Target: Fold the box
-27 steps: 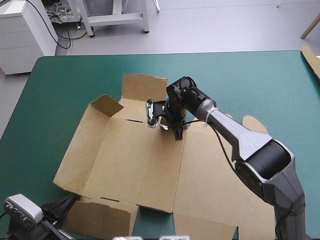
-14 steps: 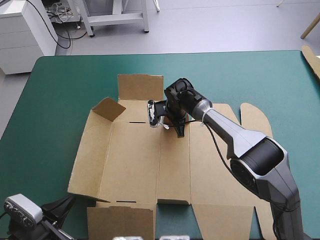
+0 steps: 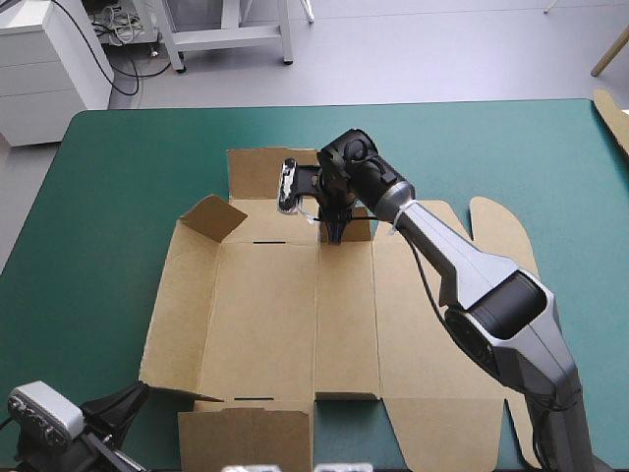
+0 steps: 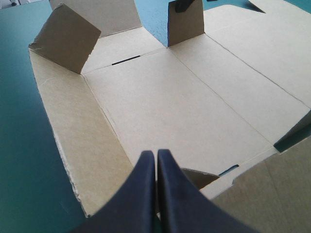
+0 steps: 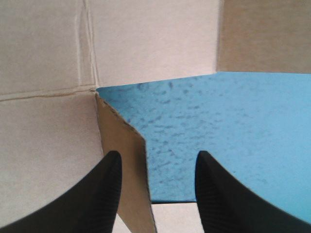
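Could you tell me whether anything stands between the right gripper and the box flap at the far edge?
Nothing visible does. The right gripper is open, and the raised flap of the box already stands between its fingers, with only bare teal-green cover beside it.

On the teal-green table [image 3: 118, 177], a brown box [image 3: 265, 305] spread open from middle to near edge; more board [image 3: 617, 123] at the far right corner.

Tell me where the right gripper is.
In the high view, the right gripper is at the box's far edge, near its middle, at a narrow raised flap; its open fingers straddle that flap's edge in the right wrist view.
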Robot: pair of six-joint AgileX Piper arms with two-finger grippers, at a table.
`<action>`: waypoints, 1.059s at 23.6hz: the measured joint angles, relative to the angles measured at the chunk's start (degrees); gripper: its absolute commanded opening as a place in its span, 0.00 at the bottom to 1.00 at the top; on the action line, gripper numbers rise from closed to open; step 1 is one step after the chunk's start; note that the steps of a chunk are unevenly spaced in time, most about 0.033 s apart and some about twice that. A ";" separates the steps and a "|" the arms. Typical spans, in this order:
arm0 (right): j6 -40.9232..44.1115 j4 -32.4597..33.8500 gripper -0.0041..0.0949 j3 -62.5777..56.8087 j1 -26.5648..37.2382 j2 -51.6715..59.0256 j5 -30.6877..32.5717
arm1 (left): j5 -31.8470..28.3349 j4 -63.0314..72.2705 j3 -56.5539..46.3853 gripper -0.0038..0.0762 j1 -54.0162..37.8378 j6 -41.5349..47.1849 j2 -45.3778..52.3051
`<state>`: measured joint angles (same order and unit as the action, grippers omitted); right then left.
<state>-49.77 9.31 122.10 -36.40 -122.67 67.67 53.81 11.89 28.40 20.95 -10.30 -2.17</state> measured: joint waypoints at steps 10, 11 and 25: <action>22.32 -0.15 0.09 1.08 0.05 19.38 1.60 | 0.00 0.00 0.00 0.04 0.00 0.00 0.00; 24.10 -0.15 0.03 0.54 0.05 20.82 1.60 | 0.00 0.00 0.00 0.04 0.00 0.00 0.00; 45.44 4.48 0.02 -36.47 0.05 55.02 1.80 | 0.00 0.00 0.00 0.04 0.00 0.00 0.00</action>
<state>-4.33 13.79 85.62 -36.36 -67.64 69.47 53.81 11.89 28.40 20.95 -10.30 -2.17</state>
